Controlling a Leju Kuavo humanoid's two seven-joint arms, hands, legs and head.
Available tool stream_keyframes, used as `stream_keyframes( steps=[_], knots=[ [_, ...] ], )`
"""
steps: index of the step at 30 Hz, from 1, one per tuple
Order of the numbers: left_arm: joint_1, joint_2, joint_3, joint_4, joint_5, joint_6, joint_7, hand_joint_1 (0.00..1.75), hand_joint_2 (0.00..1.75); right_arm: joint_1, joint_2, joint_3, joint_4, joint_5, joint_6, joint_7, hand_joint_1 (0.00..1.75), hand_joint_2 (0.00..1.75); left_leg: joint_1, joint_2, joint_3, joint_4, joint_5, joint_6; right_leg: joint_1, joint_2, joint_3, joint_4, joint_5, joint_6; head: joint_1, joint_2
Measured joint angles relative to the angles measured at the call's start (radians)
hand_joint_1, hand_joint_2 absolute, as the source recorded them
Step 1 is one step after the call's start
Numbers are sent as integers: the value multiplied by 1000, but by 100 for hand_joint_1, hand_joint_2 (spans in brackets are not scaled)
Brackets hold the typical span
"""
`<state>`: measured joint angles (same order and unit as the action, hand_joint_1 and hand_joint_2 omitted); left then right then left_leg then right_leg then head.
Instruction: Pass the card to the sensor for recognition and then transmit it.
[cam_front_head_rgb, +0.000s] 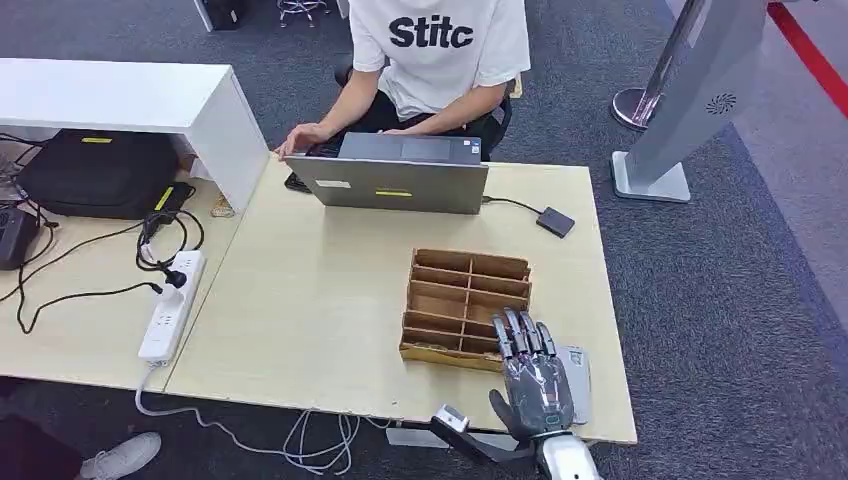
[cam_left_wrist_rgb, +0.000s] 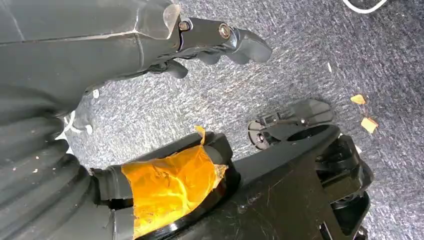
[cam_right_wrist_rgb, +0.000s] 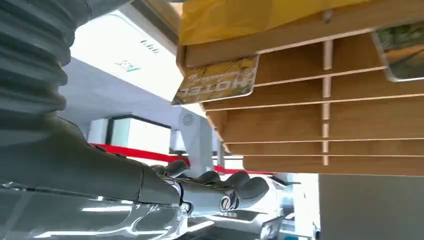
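A wooden slotted box (cam_front_head_rgb: 465, 300) stands on the light table (cam_front_head_rgb: 320, 300), right of the middle. In the right wrist view a gold card (cam_right_wrist_rgb: 217, 80) marked HOTEL sticks out of the box's (cam_right_wrist_rgb: 320, 115) nearest slot, and the edge of another card (cam_right_wrist_rgb: 402, 50) shows further along. My right hand (cam_front_head_rgb: 535, 372) hovers over the box's front right corner with its fingers (cam_right_wrist_rgb: 220, 187) stretched out and nothing in them. A small black sensor (cam_front_head_rgb: 556, 221) lies at the table's far right, wired to the laptop. My left hand (cam_left_wrist_rgb: 220, 42) hangs over the carpet, holding nothing.
A person in a white shirt sits at a grey laptop (cam_front_head_rgb: 390, 180) across the table. A flat grey device (cam_front_head_rgb: 577, 385) lies partly under my right hand. A power strip (cam_front_head_rgb: 172, 305), cables and a black bag (cam_front_head_rgb: 95, 170) lie at the left. A silver stand (cam_front_head_rgb: 680, 110) rises at the right.
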<state>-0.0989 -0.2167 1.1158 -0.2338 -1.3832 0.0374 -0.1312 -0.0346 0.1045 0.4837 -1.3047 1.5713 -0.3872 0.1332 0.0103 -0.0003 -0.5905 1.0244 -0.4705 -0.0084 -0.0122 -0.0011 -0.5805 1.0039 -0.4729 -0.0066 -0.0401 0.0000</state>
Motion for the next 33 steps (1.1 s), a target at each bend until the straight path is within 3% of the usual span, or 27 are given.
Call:
stream_keyframes(
  steps=[11,25,26,27,28,33],
  knots=[
    [0,0,0,0,-2,0,0,0,175,-3,-13,-7,-8,0,1,12,0,175,0,0,0,0,0,0,0,0,0,0,0,0,0,0],
    [0,0,0,0,-10,-1,0,0,175,-12,-14,-7,11,0,1,-29,3,175,0,0,0,0,0,0,0,0,0,0,0,0,0,0],
    [0,0,0,0,-10,-1,0,0,175,-13,-14,-8,16,0,1,-30,38,175,0,0,0,0,0,0,0,0,0,0,0,0,0,0],
    [0,0,0,0,-11,-1,0,0,175,-14,-14,-8,19,0,1,-31,126,175,0,0,0,0,0,0,0,0,0,0,0,0,0,0],
    [0,0,0,0,-12,-1,0,0,175,-15,-14,-9,23,0,1,-35,150,175,0,0,0,0,0,0,0,0,0,0,0,0,0,0],
    [-1,-1,0,0,-20,-5,0,0,175,-34,4,-41,83,-3,-15,-68,159,175,0,0,0,0,0,0,0,0,0,0,0,0,0,0]
  ],
)
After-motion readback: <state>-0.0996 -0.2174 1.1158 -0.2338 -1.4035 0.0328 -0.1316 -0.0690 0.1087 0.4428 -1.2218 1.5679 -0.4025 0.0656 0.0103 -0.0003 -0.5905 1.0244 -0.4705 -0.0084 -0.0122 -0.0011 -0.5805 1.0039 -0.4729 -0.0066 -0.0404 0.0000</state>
